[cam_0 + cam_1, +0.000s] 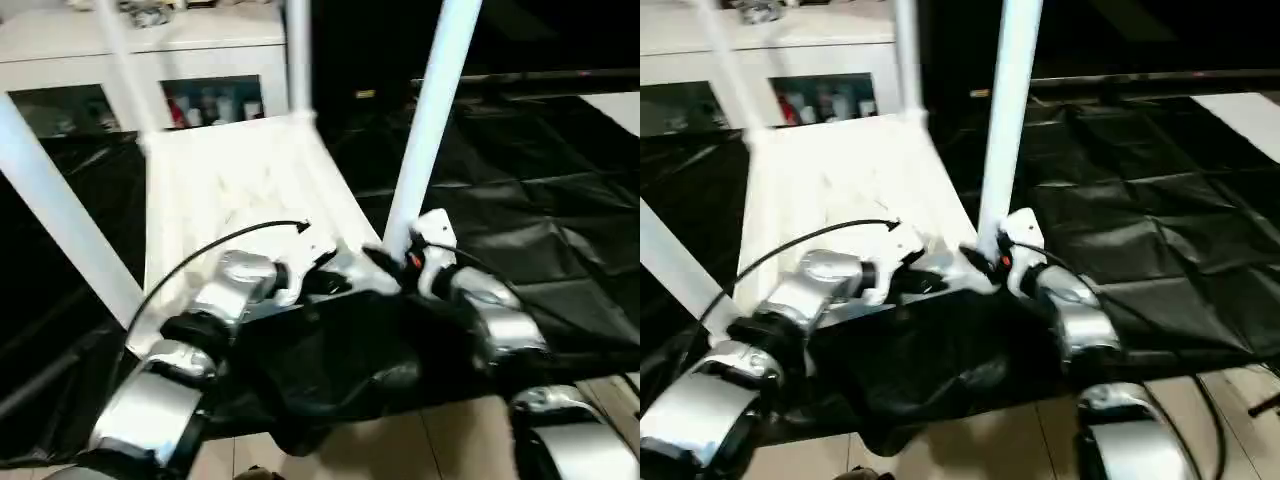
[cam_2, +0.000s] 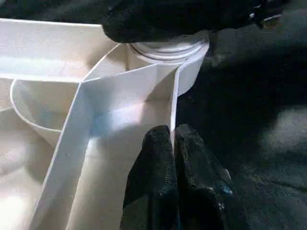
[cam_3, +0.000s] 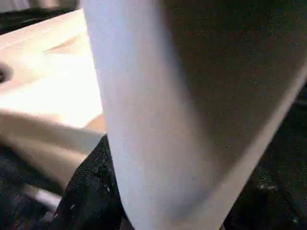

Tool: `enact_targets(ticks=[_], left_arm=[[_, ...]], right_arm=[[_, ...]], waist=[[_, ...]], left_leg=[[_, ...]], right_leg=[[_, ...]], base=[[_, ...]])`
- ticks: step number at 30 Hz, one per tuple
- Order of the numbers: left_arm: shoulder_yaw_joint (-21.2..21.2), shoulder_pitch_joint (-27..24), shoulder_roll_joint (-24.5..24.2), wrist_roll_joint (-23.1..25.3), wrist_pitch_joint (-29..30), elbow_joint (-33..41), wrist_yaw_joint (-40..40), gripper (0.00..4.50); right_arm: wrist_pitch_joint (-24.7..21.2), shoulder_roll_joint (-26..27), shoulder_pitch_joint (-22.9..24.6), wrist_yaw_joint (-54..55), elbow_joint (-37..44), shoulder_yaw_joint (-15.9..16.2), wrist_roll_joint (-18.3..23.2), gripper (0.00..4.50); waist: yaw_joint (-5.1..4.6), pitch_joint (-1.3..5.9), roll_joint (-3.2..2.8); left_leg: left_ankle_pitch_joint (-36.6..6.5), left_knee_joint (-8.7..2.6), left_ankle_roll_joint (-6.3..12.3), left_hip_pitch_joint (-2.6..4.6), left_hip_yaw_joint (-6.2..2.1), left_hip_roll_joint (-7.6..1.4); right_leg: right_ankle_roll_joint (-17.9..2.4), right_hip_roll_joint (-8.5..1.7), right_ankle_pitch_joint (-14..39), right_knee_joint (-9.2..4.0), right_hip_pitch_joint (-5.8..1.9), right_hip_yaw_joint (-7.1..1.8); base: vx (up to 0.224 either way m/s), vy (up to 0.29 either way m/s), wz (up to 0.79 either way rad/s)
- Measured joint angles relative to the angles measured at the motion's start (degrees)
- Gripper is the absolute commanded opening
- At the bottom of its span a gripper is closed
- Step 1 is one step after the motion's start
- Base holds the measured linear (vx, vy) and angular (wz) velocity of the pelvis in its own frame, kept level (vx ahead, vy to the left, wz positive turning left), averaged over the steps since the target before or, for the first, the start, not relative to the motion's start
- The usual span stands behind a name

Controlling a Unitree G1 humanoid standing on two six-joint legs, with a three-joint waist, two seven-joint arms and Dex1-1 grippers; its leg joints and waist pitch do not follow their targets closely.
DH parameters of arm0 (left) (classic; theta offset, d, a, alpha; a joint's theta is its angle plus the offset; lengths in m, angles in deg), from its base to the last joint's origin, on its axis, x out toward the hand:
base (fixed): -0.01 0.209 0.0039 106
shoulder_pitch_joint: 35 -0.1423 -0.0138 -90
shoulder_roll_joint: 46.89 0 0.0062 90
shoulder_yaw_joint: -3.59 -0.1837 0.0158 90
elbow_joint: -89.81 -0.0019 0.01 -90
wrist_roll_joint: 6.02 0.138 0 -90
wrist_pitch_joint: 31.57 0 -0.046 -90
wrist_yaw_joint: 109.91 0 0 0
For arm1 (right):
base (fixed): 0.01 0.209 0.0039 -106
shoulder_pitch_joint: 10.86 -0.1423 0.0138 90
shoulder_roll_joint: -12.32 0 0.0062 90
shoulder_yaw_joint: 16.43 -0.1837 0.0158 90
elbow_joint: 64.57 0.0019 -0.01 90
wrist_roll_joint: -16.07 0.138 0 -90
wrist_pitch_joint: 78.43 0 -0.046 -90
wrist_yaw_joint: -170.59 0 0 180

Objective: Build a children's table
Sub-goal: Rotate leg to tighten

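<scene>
1. The table [image 1: 230, 200] lay upside down on black sheeting [image 1: 520, 200], its four legs up, its near edge right under both claws; a white cabinet [image 1: 150, 60] stood well beyond.
2. The near-right leg [image 1: 425, 130] rose straight from its corner socket, just in front of the right claw [image 1: 392, 262].
3. The right claw stood about half open around that leg's base; I judged it a loose hold, not a firm clamp.
4. The left claw [image 2: 172, 148] was pinched shut on the thin rim wall just short of that socket, steadying the top.
5. To seat the leg well, I'd pin the rim hard and turn the leg squarely, without tilting it.
6. The left wrist view showed the leg's collar [image 2: 168, 48] meeting the socket; the head views hid that behind the arms.
</scene>
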State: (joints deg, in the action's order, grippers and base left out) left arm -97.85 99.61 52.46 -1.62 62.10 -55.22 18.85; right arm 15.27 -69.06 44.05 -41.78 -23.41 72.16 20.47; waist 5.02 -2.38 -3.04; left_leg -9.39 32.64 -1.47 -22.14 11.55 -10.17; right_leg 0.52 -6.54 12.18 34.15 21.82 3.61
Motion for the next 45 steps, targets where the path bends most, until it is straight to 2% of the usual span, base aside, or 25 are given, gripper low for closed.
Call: enact_targets(ticks=[4,6,11,17,22,25,28,32,40,44,45], left_arm=[[0.36,0.07,0.71,0.45,0.1,-0.01,2.14,0.0],[0.46,0.16,0.76,0.46,-0.02,-0.23,2.14,0.0],[0.66,0.18,0.12,0.03,-0.2,-0.25,0.06,0.0],[0.31,-0.75,-3.6,-0.63,-1.76,1.04,-8.91,0.0],[-0.74,-1.9,-6.96,-2.22,-2.68,3.08,-17.99,0.0],[-1.58,-2.17,-8.36,-2.59,-2.5,4.42,-22.79,0.0],[-2.07,-2.31,-9.26,-2.62,-2.26,5.34,-25.69,0.0],[-2.36,-2.71,-9.77,-2.61,-1.74,6.06,-26.41,0.0],[-2.39,-3.04,-9.43,-2.69,-2.28,5.75,-25.96,0.0],[-1.63,-2.08,-7.41,-2.44,-2.88,3.39,-20.09,0.0],[-1.09,-1.32,-6.19,-2.02,-2.71,2.11,-16.05,0.0]], right_arm=[[-0.2,1.31,-1.19,4.32,-1.25,-0.42,-0.7,2.01],[1.09,1.41,-1.19,4.33,-1.76,-0.44,-1.03,2.57],[2.6,1.47,-0.31,0.47,-1.28,-0.92,0.29,2.99],[3.12,-3.15,1.68,-15.33,1.87,1.58,1.04,2.99],[1.68,-7.89,2.94,-29.17,5.49,4.46,2.96,2.99],[0.72,-9.12,3.03,-34.12,5.45,5.75,3.32,2.99],[0.75,-9.1,2.99,-36.65,5.37,6.01,3.51,2.74],[0.18,-9.47,2.92,-38.25,5.32,6.33,4.11,2.51],[-1.15,-9.63,3.15,-38.83,5.34,6.26,4.73,2.47],[-0.9,-7.57,3.24,-31.43,4.44,4.62,4.23,2.47],[-0.44,-6.09,2.87,-25.8,3.06,3.23,3.82,2.46]], waist=[[-0.12,0.04,-0.04],[-0.08,0.06,-0.05],[-0.02,0.09,-0.11],[0.27,0.14,-0.21],[0.76,0.11,-0.19],[1.55,0.07,-0.12],[2.27,0.07,-0.12],[2.23,0.05,-0.17],[2.02,0.04,-0.17],[2.0,0.0,-0.32],[1.68,-0.02,-0.37]], left_leg=[[0.0,-0.08,0.0,0.05,0.01,0.09],[0.0,-0.09,0.0,0.06,0.02,0.09],[0.0,-0.13,0.0,0.07,0.01,0.09],[0.0,-0.19,0.0,0.05,0.0,-0.07],[0.04,-0.1,0.07,-0.23,0.0,-0.2],[0.14,0.01,0.25,-0.63,0.0,-0.21],[0.09,0.46,0.37,-1.21,0.02,-0.22],[-0.1,0.85,0.19,-1.31,0.03,-0.22],[-0.1,1.02,0.15,-1.22,0.03,-0.22],[-0.1,1.01,0.13,-1.03,0.06,-0.22],[-0.1,1.02,0.11,-0.94,0.05,-0.21]], right_leg=[[-0.23,0.0,-0.14,-0.16,0.01,-0.07],[-0.24,0.0,-0.16,-0.15,0.0,-0.07],[-0.5,0.0,-0.49,-0.11,0.03,-0.05],[-0.48,0.06,-0.74,-0.02,0.07,0.11],[-0.32,0.11,-0.51,-0.06,0.21,0.23],[-0.38,0.1,-0.47,-0.05,0.5,0.27],[-0.4,0.02,-0.47,0.25,0.95,0.25],[-0.56,0.0,-0.58,0.35,0.97,0.17],[-0.74,-0.03,-0.7,0.61,0.95,0.12],[-0.76,-0.06,-0.72,0.79,0.87,0.08],[-0.78,-0.06,-0.74,0.83,0.83,0.06]], base=[[0.0,0.0,0.0],[0.0,0.0,0.0],[0.0,0.0,0.0],[0.0,0.0,0.0],[0.0,0.0,0.0],[0.0,0.0,0.0],[0.0,0.0,0.0],[0.0,0.0,0.0],[0.0,0.0,0.0],[0.0,0.0,0.0],[0.0,0.0,0.0]])
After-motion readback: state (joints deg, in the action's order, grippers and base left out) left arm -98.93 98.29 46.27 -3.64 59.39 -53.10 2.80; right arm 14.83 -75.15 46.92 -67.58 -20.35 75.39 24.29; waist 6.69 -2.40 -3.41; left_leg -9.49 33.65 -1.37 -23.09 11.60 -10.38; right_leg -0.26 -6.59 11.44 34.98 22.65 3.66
